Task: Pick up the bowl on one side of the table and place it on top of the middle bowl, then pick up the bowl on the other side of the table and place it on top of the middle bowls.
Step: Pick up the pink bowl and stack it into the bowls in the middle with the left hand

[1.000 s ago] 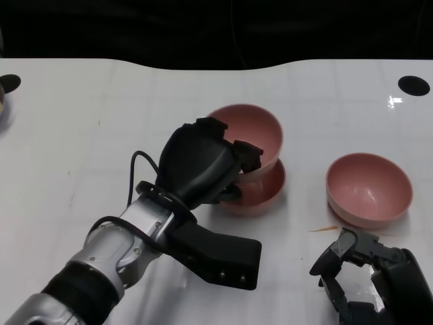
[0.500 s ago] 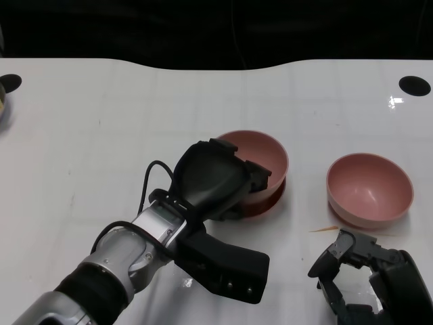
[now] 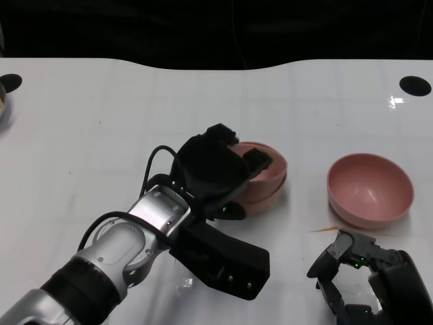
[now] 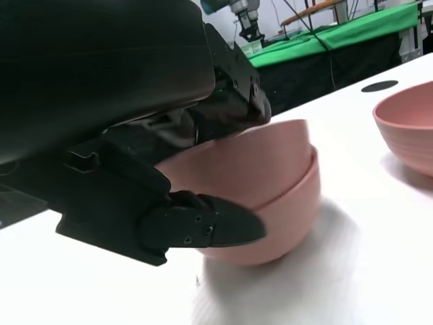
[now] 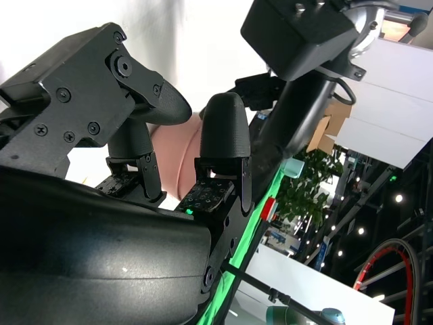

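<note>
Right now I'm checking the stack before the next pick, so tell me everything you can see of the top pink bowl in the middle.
The top pink bowl is a smooth, matte, round dish, plastic by its look. It sits nested in a matching lower pink bowl on the white table, tilted slightly rather than level. The left robot hand is letting go of its near rim, fingers over the edge and into the hollow. It looks empty where visible.
</note>
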